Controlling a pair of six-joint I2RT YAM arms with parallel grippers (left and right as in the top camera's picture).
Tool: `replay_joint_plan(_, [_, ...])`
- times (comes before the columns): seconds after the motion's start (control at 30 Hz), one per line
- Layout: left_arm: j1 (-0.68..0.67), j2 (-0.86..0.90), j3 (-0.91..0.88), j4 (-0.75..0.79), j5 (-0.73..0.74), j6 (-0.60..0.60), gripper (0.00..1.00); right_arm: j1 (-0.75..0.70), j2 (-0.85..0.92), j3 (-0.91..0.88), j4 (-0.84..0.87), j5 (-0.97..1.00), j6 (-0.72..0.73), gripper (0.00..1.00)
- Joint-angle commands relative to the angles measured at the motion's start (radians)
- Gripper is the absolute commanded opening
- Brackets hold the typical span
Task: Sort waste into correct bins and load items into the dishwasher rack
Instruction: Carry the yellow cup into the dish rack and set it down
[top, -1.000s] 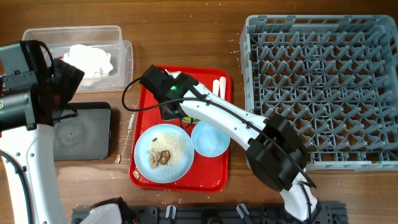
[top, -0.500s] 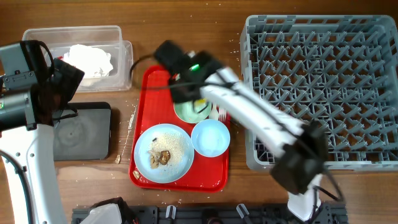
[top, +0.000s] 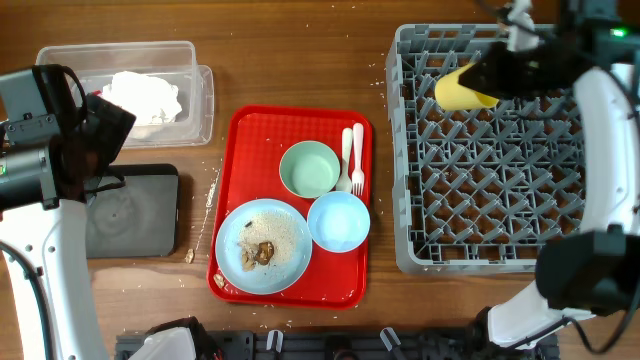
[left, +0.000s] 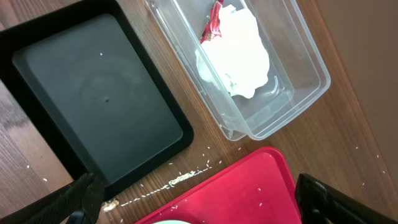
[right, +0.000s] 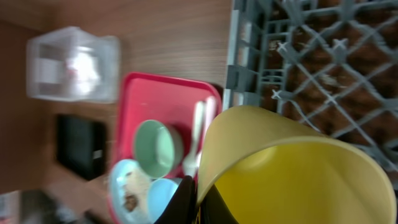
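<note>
Right gripper (top: 492, 74) clamped on the cup (top: 460, 90), held above the rack's (top: 402, 180) far-left corner, not yet down among the pegs. Loading step in hand (bowls (top: 309, 169), plate (top: 263, 247) waiting on the tray (top: 240, 140)). Next, probably: lower between pegs, on its side, then ease gripper apart.

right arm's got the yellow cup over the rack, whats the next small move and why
Probably lower the right gripper straight down until the yellow cup settles among the pegs, then open. The cup is clamped and hangs above a corner of the dishwasher rack, over empty pegs, not yet resting in it.
</note>
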Motion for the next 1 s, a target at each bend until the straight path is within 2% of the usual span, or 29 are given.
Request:
replay_joint_plan(0.0, [0.006,-0.002,0.003,0.002,-0.009,-0.002,1.0,-0.114,0.072,-0.082,-0.002,-0.421,-0.218,0.04])
replay_joint_plan(0.23, [0.006,-0.002,0.003,0.002,-0.009,-0.002,1.0,-0.171,0.194,-0.209,-0.013,-0.472,-0.241,0.04])
replay_joint_plan(0.4, [0.006,-0.002,0.003,0.002,-0.009,-0.002,1.0,-0.196,0.219,-0.264,-0.016,-0.363,-0.234,0.04])
replay_joint_plan(0.6, [0.006,-0.002,0.003,0.002,-0.009,-0.002,1.0,-0.283,0.219,-0.268,-0.055,-0.333,-0.22,0.06])
replay_joint_plan(0.77, [0.006,-0.002,0.003,0.002,-0.009,-0.002,1.0,-0.286,0.219,-0.268,-0.087,-0.321,-0.263,0.06])
replay_joint_plan(0.87, [0.006,-0.002,0.003,0.002,-0.009,-0.002,1.0,-0.285,0.219,-0.268,-0.107,-0.383,-0.27,0.05])
replay_joint_plan(0.97, [0.006,-0.002,0.003,0.002,-0.009,-0.002,1.0,-0.276,0.219,-0.268,-0.154,-0.422,-0.351,0.05])
